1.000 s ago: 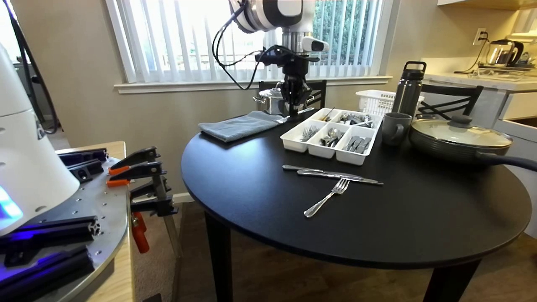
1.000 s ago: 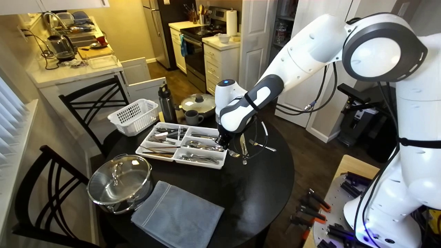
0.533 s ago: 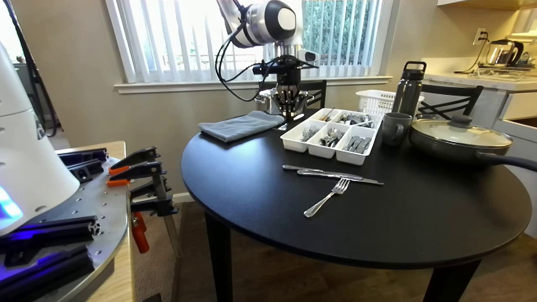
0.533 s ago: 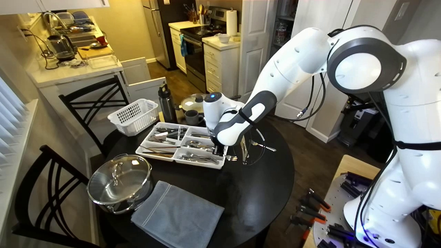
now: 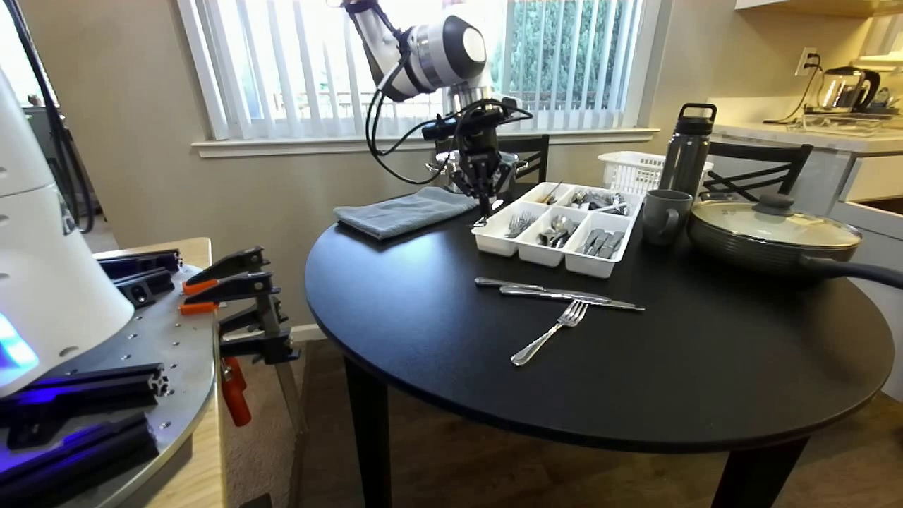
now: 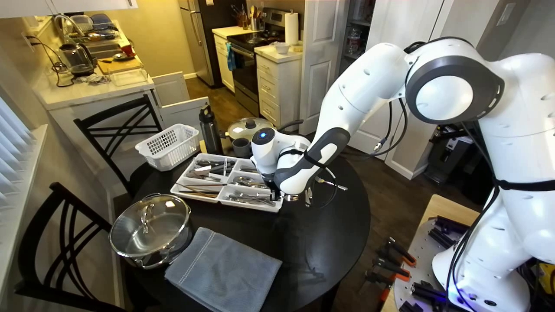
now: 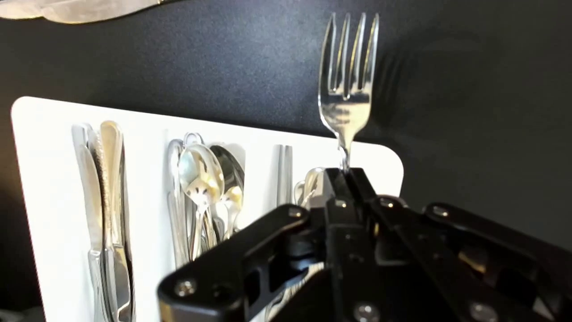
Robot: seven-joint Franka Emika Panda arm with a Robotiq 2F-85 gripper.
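A home kitchen with a dining corner; stove (image 6: 243, 65) and fridge (image 6: 199, 41) at the back; kettle (image 6: 77, 60) on a counter (image 6: 93, 92); round black table (image 5: 705, 381) and chairs (image 5: 758, 152) near a window (image 5: 592, 63) with vertical blinds (image 5: 303, 70).

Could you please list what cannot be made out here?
Wrist view: held fork, most of its handle hidden by the tool.
Wrist view: loose knives, cut off by picture edges.
In an exterior view: pan handle, cut off by the right edge.
In an exterior view: forks in the tray, too small to count.
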